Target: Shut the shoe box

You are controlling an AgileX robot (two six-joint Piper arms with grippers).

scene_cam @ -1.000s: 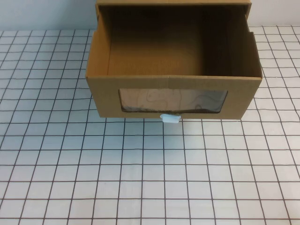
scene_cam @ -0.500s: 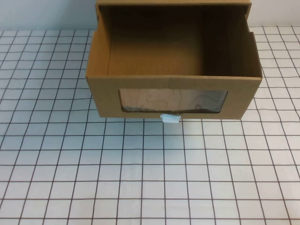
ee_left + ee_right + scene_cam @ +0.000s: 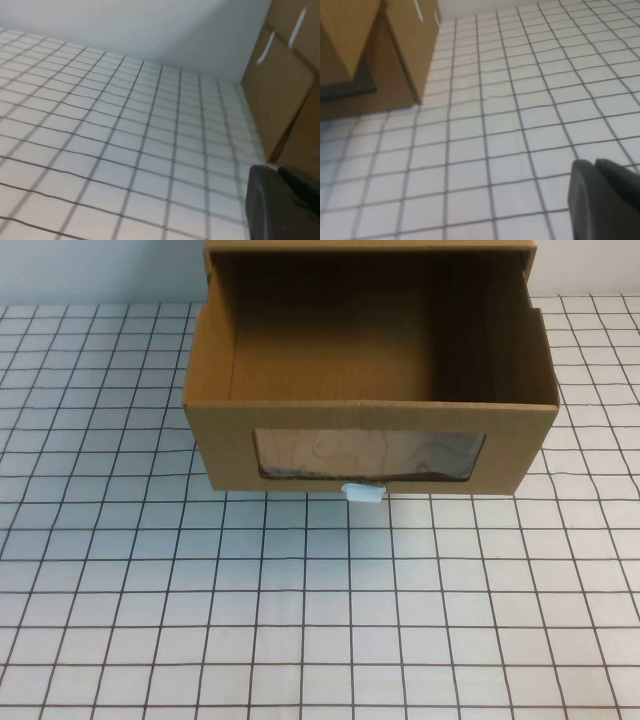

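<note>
Both grippers' jaws [image 3: 282, 202] [image 3: 605, 200] well apart from shoe box [image 3: 370, 455].

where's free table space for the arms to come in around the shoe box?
Bare grid table in front of the shoe box, below its white pull tab. Narrower bare strips flank the box left and right. The rear is crowded by the box's outer shell. Left pincer and right pincer each show over bare table beside the box.

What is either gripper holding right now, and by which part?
Nothing: the left gripper and right gripper sit clear of the open shoe box.
</note>
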